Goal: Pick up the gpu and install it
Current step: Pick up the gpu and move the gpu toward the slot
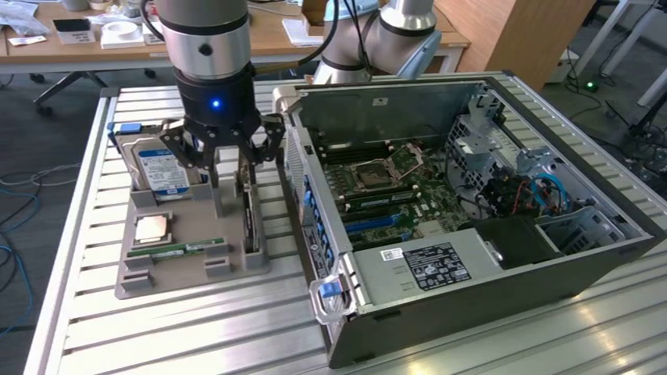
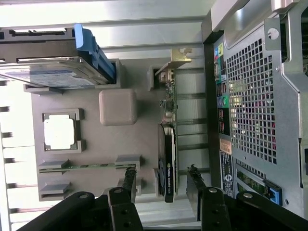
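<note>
The gpu [image 2: 169, 144] stands on edge in a slot of the grey holder tray [image 2: 120, 139], with its black cooler on one face and its silver bracket at one end. In the exterior view the gpu [image 1: 250, 223] is a thin dark edge at the tray's side nearest the computer case. My gripper [image 1: 230, 173] hangs directly over it, open and holding nothing. In the wrist view the gripper [image 2: 161, 177] has one black fingertip on each side of the card's cooler end, both clear of it.
The holder tray [image 1: 198, 273] also carries a silver hard drive [image 1: 162, 168], a processor chip [image 1: 153, 226] and a narrow memory stick [image 1: 177, 250]. The open computer case [image 1: 469, 234] stands close on the exterior view's right, with its motherboard [image 1: 386, 187] exposed. The slatted metal table [image 1: 208, 336] lies beneath.
</note>
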`<state>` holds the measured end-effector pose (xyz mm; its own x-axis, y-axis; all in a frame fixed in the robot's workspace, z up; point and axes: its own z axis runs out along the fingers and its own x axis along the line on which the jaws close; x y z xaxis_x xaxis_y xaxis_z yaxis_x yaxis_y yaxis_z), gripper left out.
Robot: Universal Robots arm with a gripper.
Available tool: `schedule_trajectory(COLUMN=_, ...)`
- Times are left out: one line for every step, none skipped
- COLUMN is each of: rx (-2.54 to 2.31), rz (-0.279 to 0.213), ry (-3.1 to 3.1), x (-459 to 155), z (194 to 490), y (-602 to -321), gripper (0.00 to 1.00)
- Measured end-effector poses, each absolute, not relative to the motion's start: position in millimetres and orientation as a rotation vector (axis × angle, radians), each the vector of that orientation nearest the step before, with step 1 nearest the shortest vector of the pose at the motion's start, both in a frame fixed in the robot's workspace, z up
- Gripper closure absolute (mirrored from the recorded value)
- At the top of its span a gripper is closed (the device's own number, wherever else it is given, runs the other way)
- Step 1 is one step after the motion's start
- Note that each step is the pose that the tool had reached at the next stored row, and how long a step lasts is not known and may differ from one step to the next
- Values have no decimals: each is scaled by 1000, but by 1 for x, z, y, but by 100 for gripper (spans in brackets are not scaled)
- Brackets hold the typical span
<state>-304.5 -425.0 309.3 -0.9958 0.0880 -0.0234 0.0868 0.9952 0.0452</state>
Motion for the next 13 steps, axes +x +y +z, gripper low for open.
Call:
schedule_trajectory(rx=136, rz=69, ry=3113, x=-304, z=309, y=-425, gripper=45)
schedule_trajectory(rx=136, rz=69, ry=3113, x=-304, z=309, y=-425, gripper=45)
schedule_trajectory(rx=136, rz=68, ry=3113, x=-304, z=309, y=-425, gripper=45)
schedule_trajectory(rx=136, rz=68, ry=3113, x=-304, z=309, y=-425, gripper=45)
schedule_trajectory(rx=136, rz=69, ry=3113, x=-304, z=309, y=-425, gripper=45)
schedule_trajectory(rx=136, rz=69, ry=3113, x=-304, z=309, y=-425, gripper=45)
schedule_trajectory(rx=136, rz=69, ry=3113, x=-304, z=309, y=-425, gripper=45)
schedule_trajectory(rx=136, rz=69, ry=3112, x=-304, z=309, y=-425, gripper=45)
schedule_trajectory(rx=136, rz=69, ry=3113, x=-303, z=309, y=-425, gripper=45)
schedule_trajectory(rx=136, rz=69, ry=3113, x=-303, z=309, y=-425, gripper=45)
schedule_trajectory(rx=136, rz=69, ry=3113, x=-303, z=309, y=-425, gripper=45)
schedule_trajectory(rx=136, rz=69, ry=3113, x=-303, z=309, y=-425, gripper=45)
schedule_trajectory(rx=136, rz=69, ry=3113, x=-303, z=309, y=-425, gripper=45)
